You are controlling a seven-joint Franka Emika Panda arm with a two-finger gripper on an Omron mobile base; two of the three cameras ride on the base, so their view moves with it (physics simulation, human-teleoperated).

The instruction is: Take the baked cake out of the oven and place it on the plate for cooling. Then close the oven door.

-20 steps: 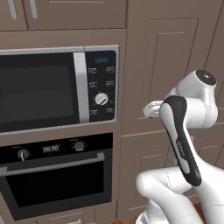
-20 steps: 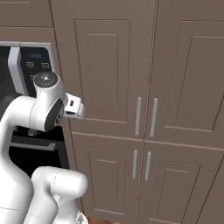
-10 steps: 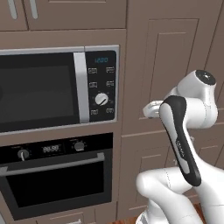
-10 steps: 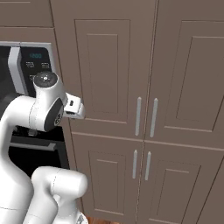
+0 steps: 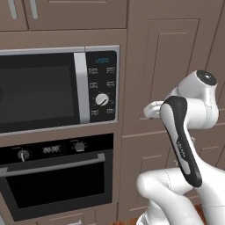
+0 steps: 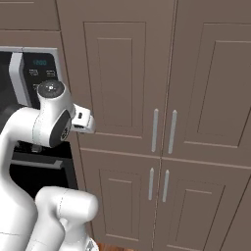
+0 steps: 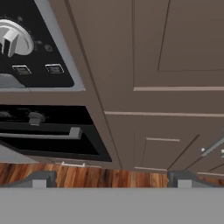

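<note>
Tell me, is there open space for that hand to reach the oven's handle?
Yes. The air before the oven door and its silver bar handle is free, bordered above by the microwave and on the right by brown cabinet doors. The open hand holds nothing. The robot's own bent arm crowds the right side.

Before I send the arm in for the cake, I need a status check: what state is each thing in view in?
oven door: shut, handle bar along its top edge.
oven: display lit, interior hidden behind the door.
microwave: door shut, display lit.
cabinet doors: all shut.
gripper: fingers spread wide, holding nothing, clear of the oven.
</note>
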